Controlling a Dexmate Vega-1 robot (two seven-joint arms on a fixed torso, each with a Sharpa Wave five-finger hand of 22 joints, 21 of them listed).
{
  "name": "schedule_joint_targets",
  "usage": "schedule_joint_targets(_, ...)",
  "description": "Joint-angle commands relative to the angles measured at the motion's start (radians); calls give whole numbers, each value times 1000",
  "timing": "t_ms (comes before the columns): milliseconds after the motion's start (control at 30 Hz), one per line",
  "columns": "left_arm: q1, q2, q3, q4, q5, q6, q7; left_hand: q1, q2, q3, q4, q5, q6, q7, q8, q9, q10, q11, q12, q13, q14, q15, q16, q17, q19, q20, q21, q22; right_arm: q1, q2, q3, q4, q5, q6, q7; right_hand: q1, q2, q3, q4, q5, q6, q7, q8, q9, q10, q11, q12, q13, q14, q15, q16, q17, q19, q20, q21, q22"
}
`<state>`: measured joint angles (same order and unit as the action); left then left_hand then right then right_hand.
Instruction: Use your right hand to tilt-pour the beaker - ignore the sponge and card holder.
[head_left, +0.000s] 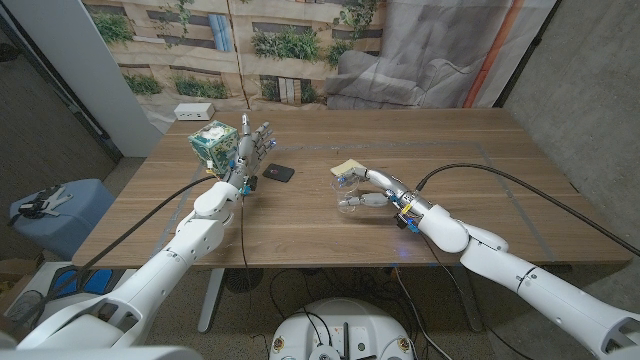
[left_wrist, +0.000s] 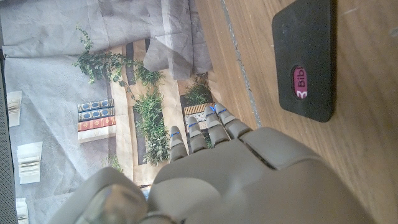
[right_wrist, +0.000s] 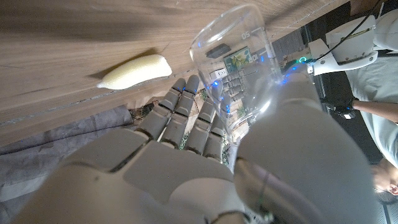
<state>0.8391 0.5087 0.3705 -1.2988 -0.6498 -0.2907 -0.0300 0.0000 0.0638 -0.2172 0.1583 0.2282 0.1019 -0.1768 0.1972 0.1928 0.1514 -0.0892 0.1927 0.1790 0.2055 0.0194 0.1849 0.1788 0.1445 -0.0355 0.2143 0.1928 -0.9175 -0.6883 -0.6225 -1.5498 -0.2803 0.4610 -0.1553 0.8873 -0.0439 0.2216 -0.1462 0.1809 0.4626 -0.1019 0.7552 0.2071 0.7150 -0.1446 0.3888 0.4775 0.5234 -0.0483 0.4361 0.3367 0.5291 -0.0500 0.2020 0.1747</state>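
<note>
My left hand (head_left: 250, 143) stands raised near the table's left side, fingers spread and holding nothing, beside a green patterned cube-shaped box (head_left: 213, 146), with a flat black card holder (head_left: 279, 172) just to its right. Further right, my right hand (head_left: 383, 194) grips the clear glass beaker (head_left: 352, 201), which looks upright just above the wooden table (head_left: 480, 150), though glare blurs it. A pale yellow sponge (head_left: 347, 167) lies just behind.

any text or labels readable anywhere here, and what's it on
"Bibl": pink oval label on the black card holder, cut off at its edge, seen in the left wrist view.
Beaker in the right hand: faint raised marks near its rim, too blurred to read.
Book spines on the printed backdrop: too small to read.
Patterned box by the left hand: no legible text.
</note>
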Motion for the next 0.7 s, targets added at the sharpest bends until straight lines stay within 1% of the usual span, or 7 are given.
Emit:
schedule_joint_targets(33, 0, 0, 0, 1, 0, 0, 0, 2, 25, -5, -1, 4, -2, -1, 4, 3, 10, 0, 6, 3, 7, 1, 5, 5, 7, -10, 7, 3, 8, 22, -17, 41, -17, 14, -21, -57, 144, 1, -1, 5, 103, -103, 17, 3, 67, -60, 2, 0, -3, -160, 3, 6, -1, -69, -3, 2)
schedule_joint_targets(367, 0, 0, 0, 0, 0, 0, 0, 2, 26, -5, -1, 4, -3, -2, 4, 3, 10, 0, 6, 3, 7, 1, 5, 5, 7, -9, 7, 3, 14, 22, -31, 46, -27, 4, -14, -59, 145, -1, 0, 4, 105, -103, 17, 3, 67, -60, -1, 1, -3, -158, 5, 9, -6, -67, -3, 1)
schedule_joint_targets(700, 0, 0, 0, 0, 0, 0, 0, 2, 25, -5, -1, 4, -4, -2, 3, 3, 10, 0, 6, 3, 6, -1, 4, 5, 6, -9, 7, 3, 24, 30, -44, 66, -27, 6, -11, -63, 145, -3, 1, 4, 104, -103, 16, 3, 68, -60, -4, 2, -4, -155, 5, 12, -8, -65, -3, 1)
